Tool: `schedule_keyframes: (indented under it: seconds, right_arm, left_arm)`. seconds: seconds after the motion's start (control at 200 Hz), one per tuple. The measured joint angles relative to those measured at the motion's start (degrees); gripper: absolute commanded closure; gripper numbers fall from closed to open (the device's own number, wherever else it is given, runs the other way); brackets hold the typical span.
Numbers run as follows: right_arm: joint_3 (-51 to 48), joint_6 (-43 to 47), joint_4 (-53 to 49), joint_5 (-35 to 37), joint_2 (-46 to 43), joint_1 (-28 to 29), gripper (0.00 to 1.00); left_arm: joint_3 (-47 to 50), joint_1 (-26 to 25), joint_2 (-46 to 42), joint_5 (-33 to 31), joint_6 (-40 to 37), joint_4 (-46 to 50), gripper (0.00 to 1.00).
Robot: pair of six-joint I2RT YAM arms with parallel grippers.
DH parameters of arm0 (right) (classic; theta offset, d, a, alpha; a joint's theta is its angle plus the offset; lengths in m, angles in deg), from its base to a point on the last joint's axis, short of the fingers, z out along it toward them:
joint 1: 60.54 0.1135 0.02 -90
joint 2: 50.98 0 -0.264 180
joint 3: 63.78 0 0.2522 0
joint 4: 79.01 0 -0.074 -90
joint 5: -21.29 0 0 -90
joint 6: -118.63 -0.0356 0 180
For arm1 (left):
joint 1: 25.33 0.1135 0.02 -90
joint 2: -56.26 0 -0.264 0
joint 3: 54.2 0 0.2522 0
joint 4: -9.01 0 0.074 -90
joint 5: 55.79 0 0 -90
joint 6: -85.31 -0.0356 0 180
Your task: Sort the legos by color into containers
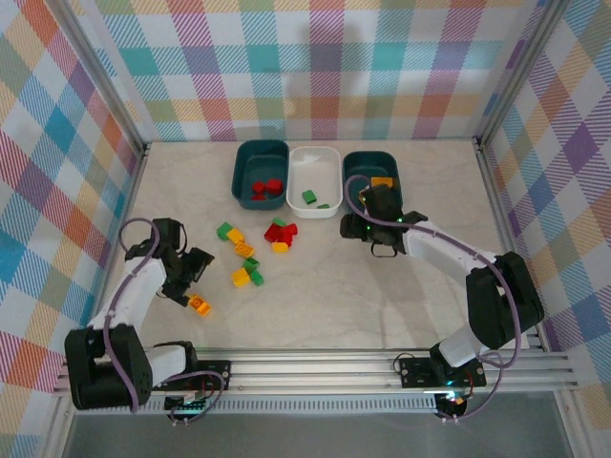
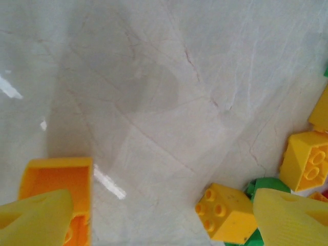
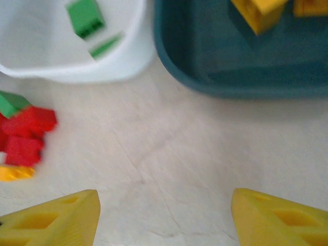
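Observation:
Red legos lie in the left teal tub [image 1: 260,172], green ones [image 3: 84,18] in the white tub [image 1: 313,175], and yellow-orange ones [image 3: 256,10] in the right teal tub [image 1: 372,176]. Loose legos sit mid-table: a red cluster [image 1: 281,230], yellow and green bricks [image 1: 243,275], and an orange brick [image 1: 200,304]. My left gripper [image 2: 164,225] hangs open over bare table, with the orange brick [image 2: 59,179] beside its left finger and a yellow brick [image 2: 225,212] by its right. My right gripper [image 3: 164,220] is open and empty, just in front of the white tub [image 3: 77,66] and the teal tub [image 3: 241,77].
Metal rails and checkered walls bound the table on all sides. A rail [image 1: 315,367] runs along the near edge by the arm bases. Bare marble-look surface [image 1: 410,296] lies at the front right.

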Motion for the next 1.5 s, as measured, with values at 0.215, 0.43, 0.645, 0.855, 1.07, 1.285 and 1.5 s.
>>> schedule_keyframes:
  seconds: [0.215,0.43,0.645,0.855,1.07,1.285,1.5]
  right_arm:
    - [-3.0,0.0,1.5,-0.3,-3.4,-0.2,0.31]
    - [-8.0,-0.2,6.1,-0.3,-7.2,-0.2,0.29]
    - [-10.5,-1.0,8.3,-0.2,-7.3,-0.2,0.29]
    - [-12.3,-1.7,10.2,0.5,-8.6,-0.2,0.29]
    - [-13.2,-1.7,10.9,2.9,-11.3,-0.2,0.28]
    - [-13.2,-1.7,11.1,3.8,-10.8,-0.2,0.29]
    - [-13.2,-1.7,11.1,5.6,-10.4,-0.2,0.28]
  left_arm:
    - [-1.1,0.0,-7.2,-3.2,-0.2,6.8,0.09]
    - [2.1,-1.0,-8.1,-1.5,1.3,11.0,0.10]
    - [9.8,-4.3,-6.6,2.5,4.7,7.1,0.19]
    - [9.9,-5.1,-3.8,-0.2,5.6,3.7,0.27]
    - [9.9,-5.1,-2.6,-3.3,5.6,2.6,0.12]
    - [9.0,-5.1,5.0,-4.5,4.9,2.2,0.29]
    - [7.5,-5.2,7.2,-4.7,4.5,1.4,0.75]
